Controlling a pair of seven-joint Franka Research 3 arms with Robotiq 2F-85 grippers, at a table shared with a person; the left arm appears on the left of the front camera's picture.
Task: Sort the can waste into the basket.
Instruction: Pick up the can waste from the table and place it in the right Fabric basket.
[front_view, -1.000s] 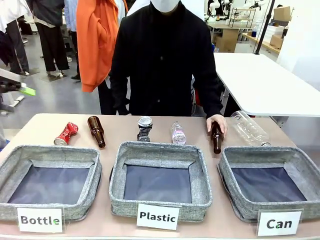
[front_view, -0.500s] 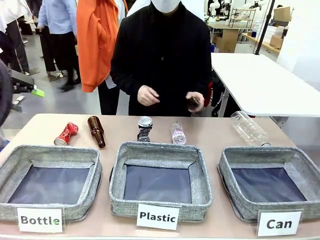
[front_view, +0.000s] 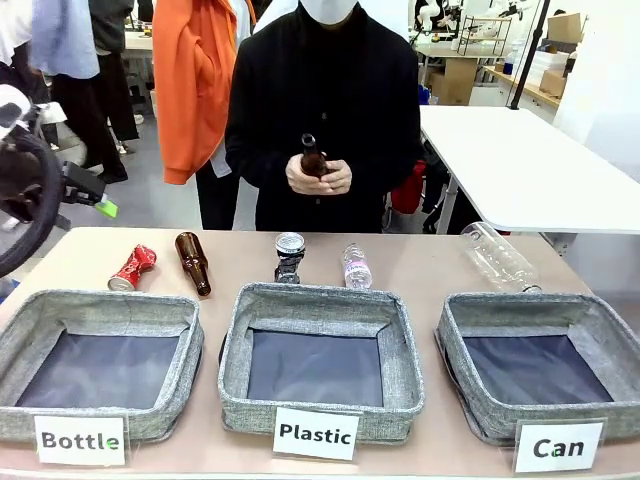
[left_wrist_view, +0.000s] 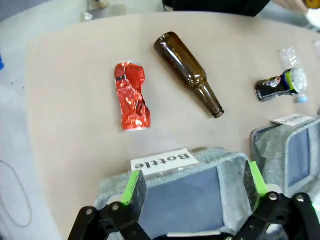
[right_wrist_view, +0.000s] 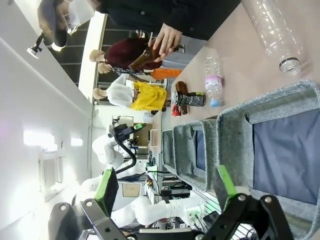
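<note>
1. Red can (front_view: 132, 267): crushed, lying on the worktop (front_view: 420, 262) at the robot's far left. It is beyond the "Bottle" basket (front_view: 100, 310) and apart from it.
2. Black can (front_view: 289, 257): crushed, silver top showing. It sits just beyond the far rim of the "Plastic" basket (front_view: 320, 298), near the middle of the worktop.
3. "Can" basket (front_view: 530, 308): grey woven fabric with a dark lining and a white card (front_view: 558, 446) in front. It is at the robot's right end of the row of three, with neither can inside.
4. Brown bottle (front_view: 193, 262): lying just beside the red can, neck towards the robot.
5. Small clear bottle (front_view: 356, 267): lying near the black can.
6. Large clear bottle (front_view: 497, 257): on its side beyond the "Can" basket.
7. Person's hands (front_view: 318, 177): both clasped at chest height around a second brown bottle (front_view: 312, 156), above the far edge of the worktop.
8. Left fingers (left_wrist_view: 133, 186): spread wide and gripping nothing, above the "Bottle" basket; the red can is farther out in that wrist view.
9. Right fingers (right_wrist_view: 224, 184): spread wide and gripping nothing, off to the right of the "Can" basket.
</note>
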